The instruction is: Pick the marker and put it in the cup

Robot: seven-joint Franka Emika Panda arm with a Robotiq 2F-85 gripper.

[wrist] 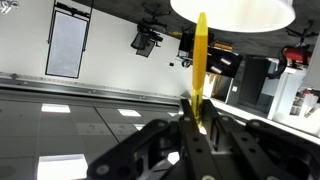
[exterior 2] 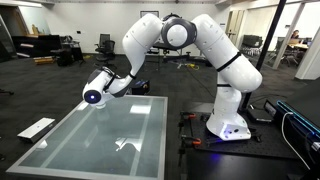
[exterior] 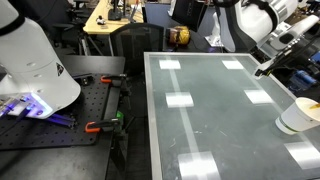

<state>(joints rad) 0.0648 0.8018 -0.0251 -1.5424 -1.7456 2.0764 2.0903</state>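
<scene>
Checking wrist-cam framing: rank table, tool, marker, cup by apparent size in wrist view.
1. glass table
2. tool
3. cup and marker: unranked; cup cropped by the top edge, marker nearer the camera.

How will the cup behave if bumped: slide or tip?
Likely light: the cup looks thin and paper-like, so a bump from the marker would probably shift it. The glass table looks smooth and glossy, so expect sliding before tipping.
</scene>
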